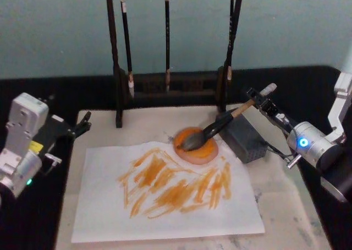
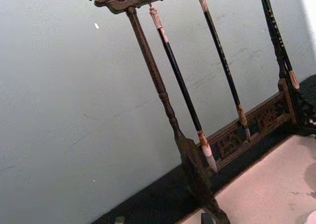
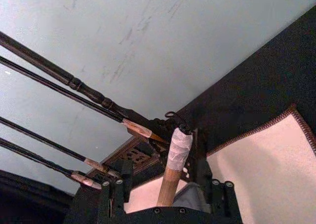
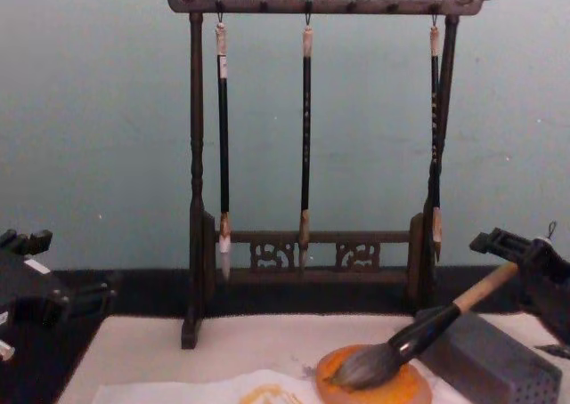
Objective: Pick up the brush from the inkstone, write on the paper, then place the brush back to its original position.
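The brush (image 1: 220, 126) lies tilted, its grey bristles on the round orange inkstone (image 1: 204, 152) and its tan handle propped over the grey block. My right gripper (image 1: 258, 100) sits at the handle's white end; in the right wrist view the handle (image 3: 173, 169) runs between the fingers (image 3: 116, 192) with a gap on each side, so it is open. In the chest view the brush (image 4: 419, 333) slopes up toward the right gripper (image 4: 515, 254) from the inkstone (image 4: 396, 391). The paper (image 1: 165, 219), covered in orange strokes, lies in front of the inkstone. My left gripper (image 1: 83, 124) is parked open at the mat's left edge.
A dark wooden rack (image 1: 165, 87) with three thin hanging brushes (image 4: 305, 137) stands behind the inkstone. The grey perforated block (image 1: 245, 141) sits just right of the inkstone. A beige felt mat (image 1: 286, 211) lies under everything on a black table.
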